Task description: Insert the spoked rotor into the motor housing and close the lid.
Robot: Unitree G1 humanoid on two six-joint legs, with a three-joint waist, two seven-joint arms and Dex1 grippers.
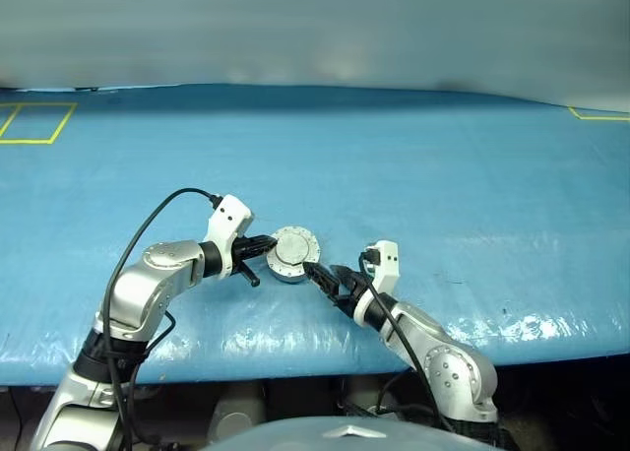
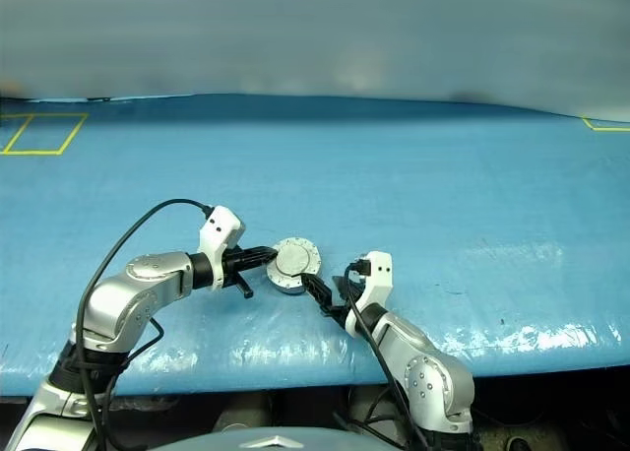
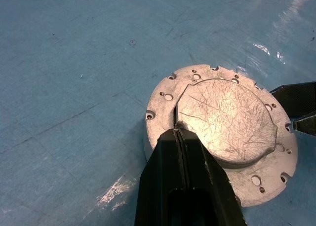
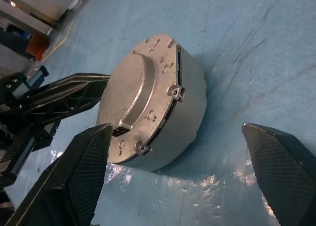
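Grey metal lid [image 3: 224, 120] sits shut on motor housing [image 4: 190, 95], mid blue table [image 1: 413, 165], so rotor is prob. already inside, unseen. Left claw [image 3: 178, 132] pinched tight, empty, tips against housing's edge by the lid, likely bracing it sideways. Right claw [image 4: 180, 171] wide apart just beside housing, holding nothing.

Even, bright overhead light falls on the blue table cover [image 1: 413, 165], with white glare streaks along its near edge. The far wall is soft and out of focus. Wrist views are sharp; the lid [image 3: 224, 120] throws a short shadow.
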